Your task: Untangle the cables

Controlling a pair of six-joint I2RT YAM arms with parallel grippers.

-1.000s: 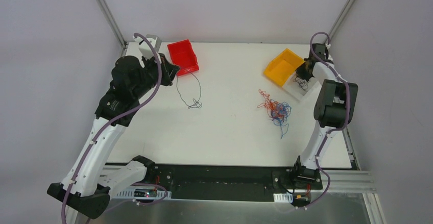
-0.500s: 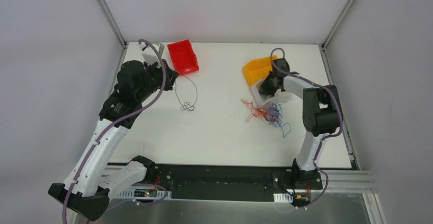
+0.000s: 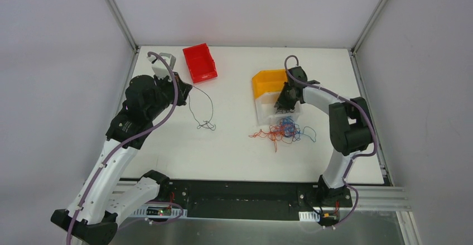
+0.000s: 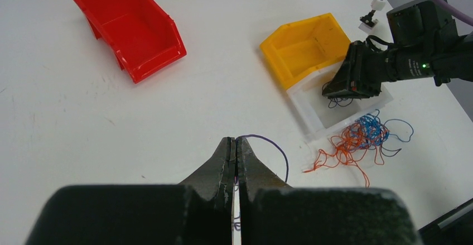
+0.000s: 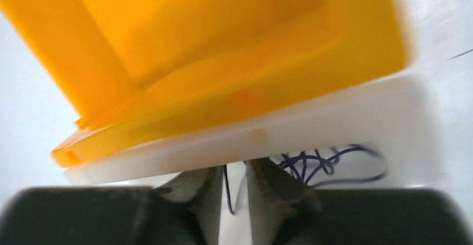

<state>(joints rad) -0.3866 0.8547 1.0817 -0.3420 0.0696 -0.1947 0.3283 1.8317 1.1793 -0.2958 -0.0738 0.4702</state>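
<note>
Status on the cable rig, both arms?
Left gripper shut on one dark cable. Right gripper slightly open over clear tray, dark strands inside. Red-blue tangle beside tray. Nothing in the way.

red bin (image 4: 134, 33) — glossy plastic, table (image 4: 56, 116) — matt

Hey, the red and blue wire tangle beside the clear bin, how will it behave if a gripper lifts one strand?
Probably floppy: the wire tangle lies in loose squiggly loops, and the dark strand pinched in the left gripper droops in a curve. Likely very light, the wires being hair-thin. One strand would probably drag the clump, since loops interlock.
</note>
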